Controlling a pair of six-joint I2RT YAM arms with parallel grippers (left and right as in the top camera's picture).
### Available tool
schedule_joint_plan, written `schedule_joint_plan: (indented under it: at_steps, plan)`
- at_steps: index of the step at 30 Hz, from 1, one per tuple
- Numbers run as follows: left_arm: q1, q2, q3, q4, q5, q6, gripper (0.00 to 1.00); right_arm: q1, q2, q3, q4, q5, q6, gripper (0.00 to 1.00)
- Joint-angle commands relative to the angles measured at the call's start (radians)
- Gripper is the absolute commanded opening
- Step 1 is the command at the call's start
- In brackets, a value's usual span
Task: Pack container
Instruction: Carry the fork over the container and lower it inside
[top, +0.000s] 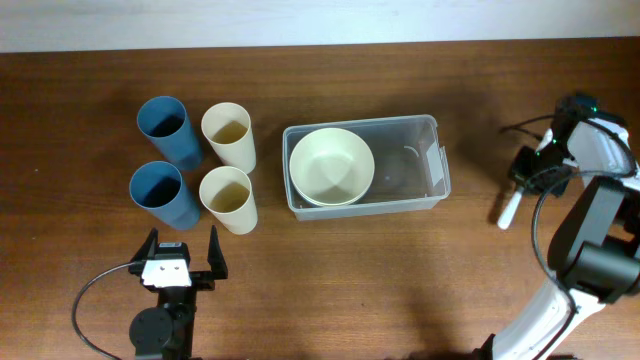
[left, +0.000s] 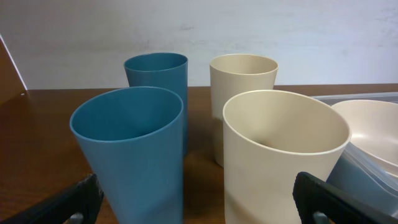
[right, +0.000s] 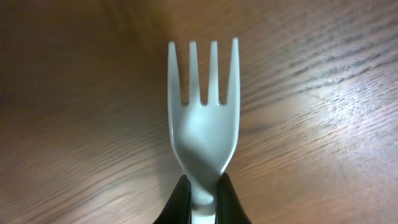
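**Fork pinched, container mid-table**

Shows a wooden table (top: 400, 290) with the clear container (top: 425, 190) at its middle, a cream bowl (top: 331, 166) in its left half. Places four cups (top: 228, 135) just left. Leaves the left gripper (top: 182, 252) wide open, empty. Clamps the right gripper (right: 200, 194) on a white fork (right: 204, 124).

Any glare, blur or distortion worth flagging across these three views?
Overhead: evenly lit, sharp, cups splay outward from lens perspective. Left wrist: cups in focus, no glare. Right wrist: white fork sharp, glare streaks on the wooden table behind it.
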Motion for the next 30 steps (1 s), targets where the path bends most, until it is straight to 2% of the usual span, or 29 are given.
schedule_joint_plan:
  at_steps: [1,7,14,22,30]
  plan:
    - [0.006,-0.006,-0.003,-0.005,-0.003,0.019,1.00,0.044,-0.129,-0.002,0.008,-0.008,0.009,0.04]
    - [0.006,-0.006,-0.003,-0.005,-0.003,0.019,1.00,0.121,-0.295,-0.002,0.007,-0.039,0.012,0.04]
    - [0.006,-0.006,-0.003,-0.005,-0.003,0.019,1.00,0.303,-0.467,-0.002,0.043,-0.078,0.013,0.04]
    - [0.006,-0.006,-0.003,-0.005,-0.003,0.019,1.00,0.485,-0.443,-0.003,0.181,-0.081,-0.101,0.04]
    - [0.006,-0.006,-0.003,-0.005,-0.003,0.019,1.00,0.562,-0.391,-0.003,0.211,-0.077,-0.143,0.04]
